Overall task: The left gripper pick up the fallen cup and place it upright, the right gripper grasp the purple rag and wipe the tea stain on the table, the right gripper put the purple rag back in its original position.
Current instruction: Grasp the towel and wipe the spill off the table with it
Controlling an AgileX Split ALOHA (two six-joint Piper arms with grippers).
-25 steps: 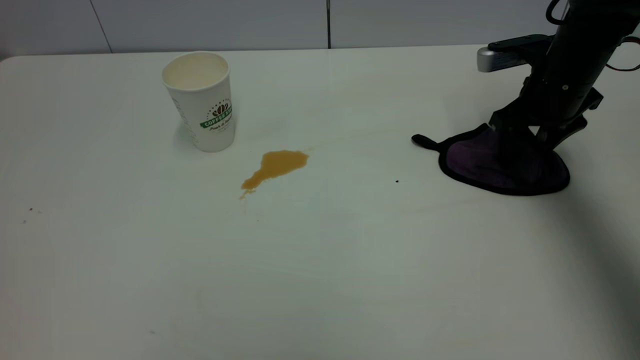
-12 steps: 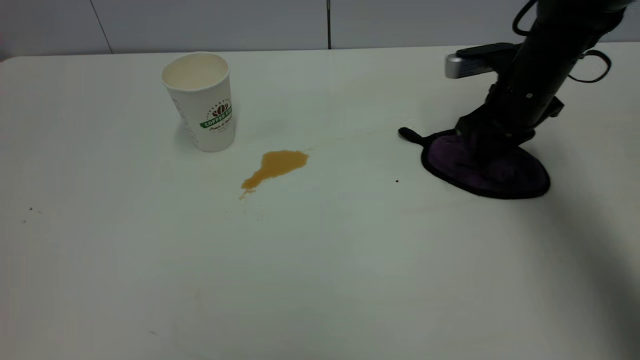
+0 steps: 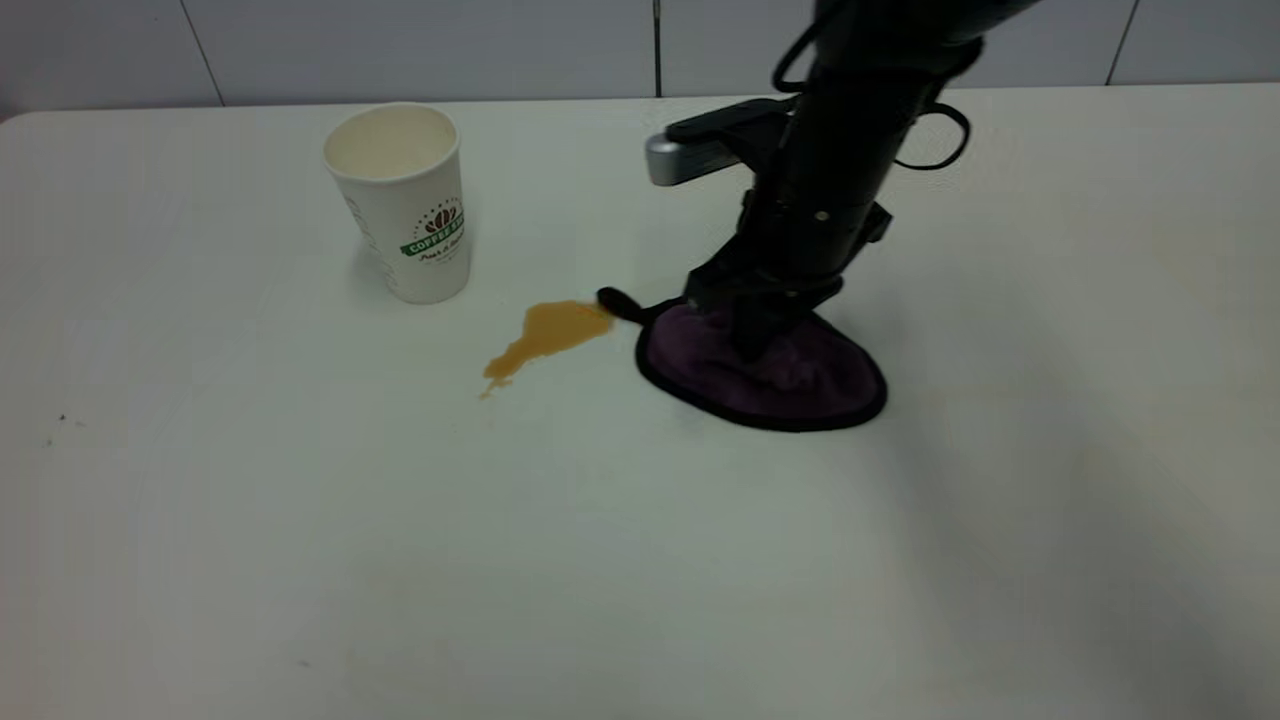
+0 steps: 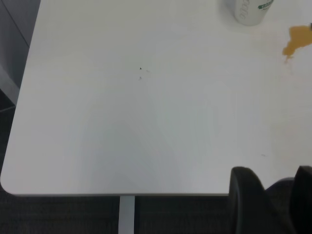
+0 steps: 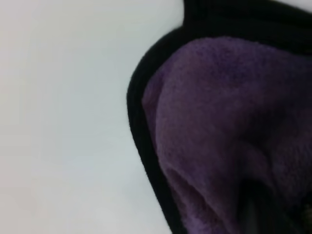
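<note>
While the right gripper (image 3: 757, 335) pinches the purple rag (image 3: 790, 385) against the tabletop (image 3: 640, 560), the tea stain (image 3: 548, 335) lies just leftward, touching the rag's tab. Cup (image 3: 402, 200) upright. Left gripper (image 4: 270, 195) parked, parted.

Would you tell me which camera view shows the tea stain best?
The exterior view: the whole tea stain shows beside the purple rag. The left wrist view catches it only at the frame's edge; the right wrist view shows none.

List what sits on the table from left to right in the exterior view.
Cup → tea stain → purple rag, with the right gripper pressing down on it, all on the table.
</note>
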